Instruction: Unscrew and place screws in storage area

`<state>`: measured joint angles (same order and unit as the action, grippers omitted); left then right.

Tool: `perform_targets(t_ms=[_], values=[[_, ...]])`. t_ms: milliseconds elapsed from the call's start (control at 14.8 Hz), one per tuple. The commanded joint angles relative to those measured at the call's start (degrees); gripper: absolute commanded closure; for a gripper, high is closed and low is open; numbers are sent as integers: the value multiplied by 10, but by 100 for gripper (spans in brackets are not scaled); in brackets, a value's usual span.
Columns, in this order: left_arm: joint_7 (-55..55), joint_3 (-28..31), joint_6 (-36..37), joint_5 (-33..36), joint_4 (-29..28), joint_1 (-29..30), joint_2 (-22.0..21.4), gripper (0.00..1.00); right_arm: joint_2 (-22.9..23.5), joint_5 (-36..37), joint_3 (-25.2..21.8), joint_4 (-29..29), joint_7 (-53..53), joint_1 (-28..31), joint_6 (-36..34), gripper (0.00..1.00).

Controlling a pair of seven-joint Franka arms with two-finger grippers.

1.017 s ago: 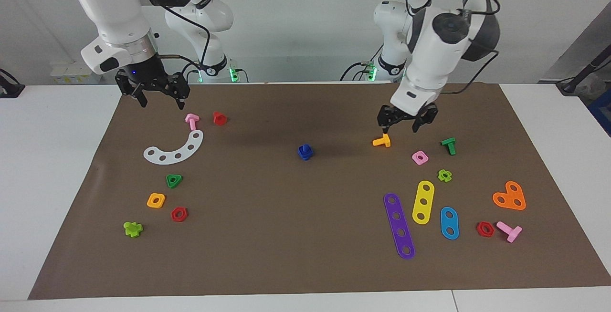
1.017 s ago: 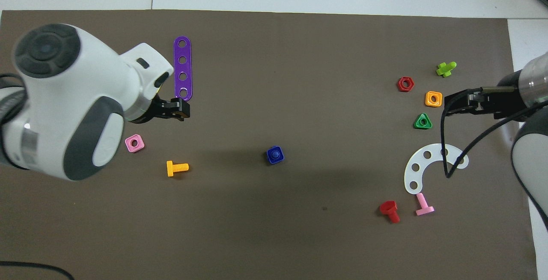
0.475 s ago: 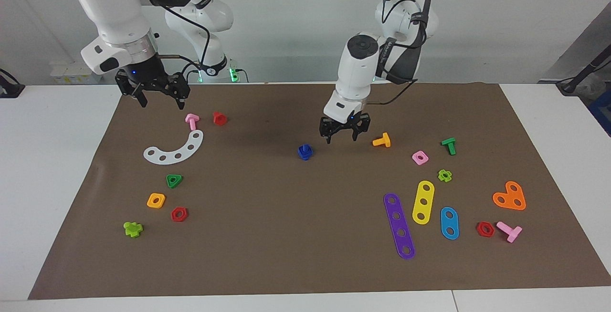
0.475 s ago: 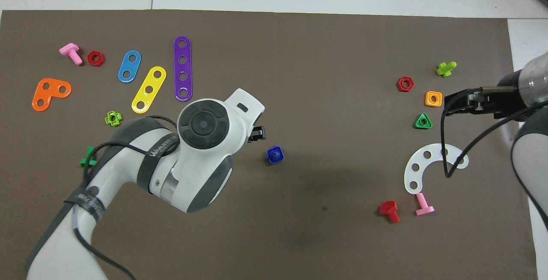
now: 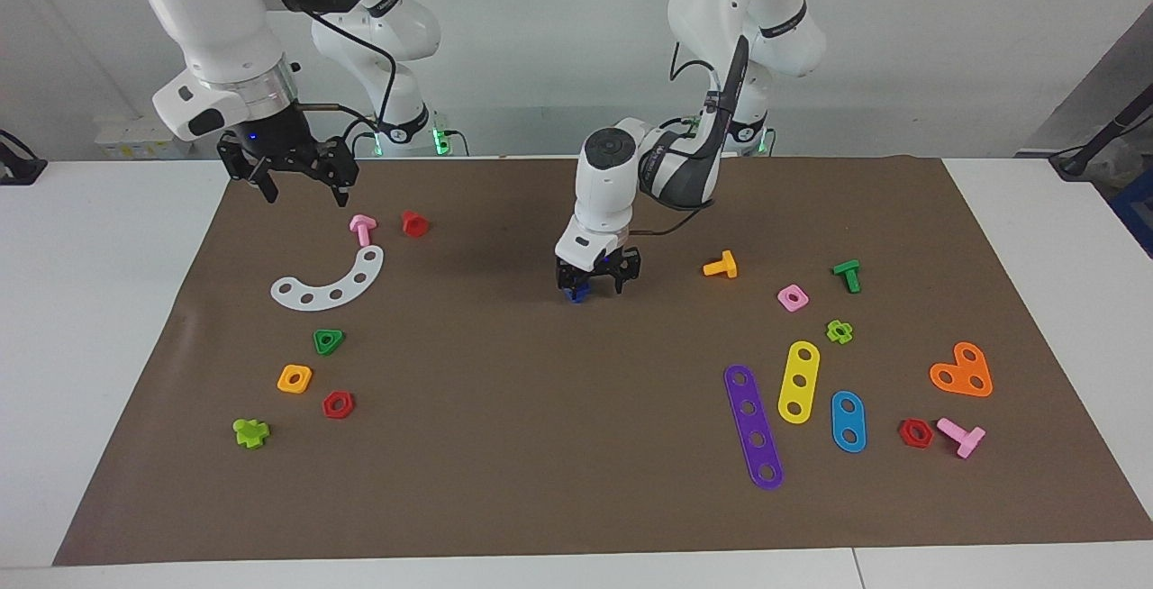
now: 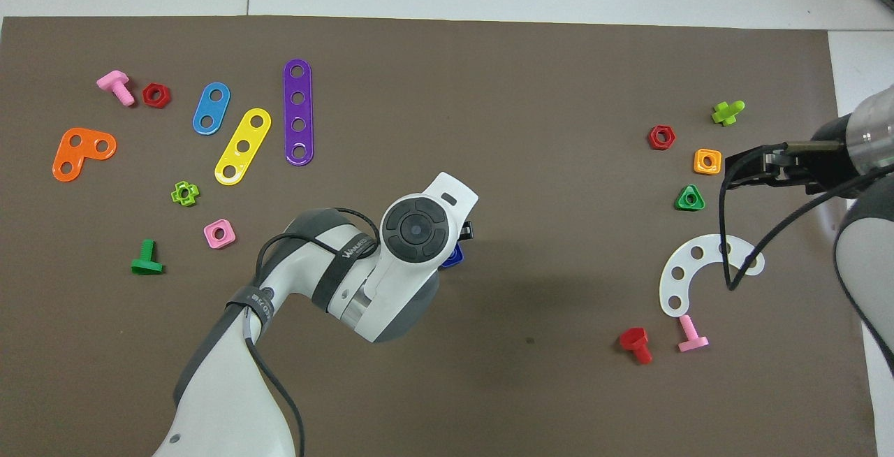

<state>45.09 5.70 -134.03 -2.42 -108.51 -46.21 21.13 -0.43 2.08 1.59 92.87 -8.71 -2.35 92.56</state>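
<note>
The blue screw (image 5: 575, 295) stands in a blue square nut in the middle of the brown mat (image 5: 540, 445). It is mostly hidden: only a blue sliver shows under the wrist in the overhead view (image 6: 455, 256). My left gripper (image 5: 594, 285) is down over it, open, with one finger right beside the blue piece. I cannot tell if they touch. My right gripper (image 5: 306, 194) is open and empty. It hangs over the middle of the mat's side edge at the right arm's end and waits there, also seen in the overhead view (image 6: 733, 169).
An orange bolt (image 5: 721, 266), pink square nut (image 5: 793, 298), green bolt (image 5: 847, 275) and several flat coloured plates (image 5: 798, 382) lie toward the left arm's end. A white curved plate (image 5: 329, 283), pink bolt (image 5: 362, 228), red bolt (image 5: 413, 222) and several nuts lie toward the right arm's end.
My left arm has swung from over the orange bolt to the middle of the mat and lowered its gripper onto the blue piece. The right arm has not moved.
</note>
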Motion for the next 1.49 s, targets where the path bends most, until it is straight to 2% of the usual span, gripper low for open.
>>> perform_targets(t_ms=[0, 339, 542, 1017, 1220, 1356, 1424], values=[[4, 9, 7, -23, 17, -7, -5, 10, -12, -13, 4, 11, 15, 8, -4, 0], [3, 8, -5, -44, 10, -31, 12, 12, -12, -13, 4, 11, 16, 8, -4, 0], [3, 8, -6, -48, 2, -41, 13, 17, -12, -13, 4, 11, 16, 8, -4, 0], [1, 8, -1, -59, 1, -41, 12, 51, -12, -13, 4, 11, 16, 9, -4, 0], [-2, 8, -1, -71, 4, -34, 12, 77, -12, -13, 4, 11, 15, 9, -4, 0], [0, 8, 3, -89, 8, -32, 13, 100, -12, -13, 3, 11, 16, 11, -4, 0], [1, 8, 8, -100, 12, -31, 13, 100, -12, -13, 3, 11, 17, 11, -4, 0]])
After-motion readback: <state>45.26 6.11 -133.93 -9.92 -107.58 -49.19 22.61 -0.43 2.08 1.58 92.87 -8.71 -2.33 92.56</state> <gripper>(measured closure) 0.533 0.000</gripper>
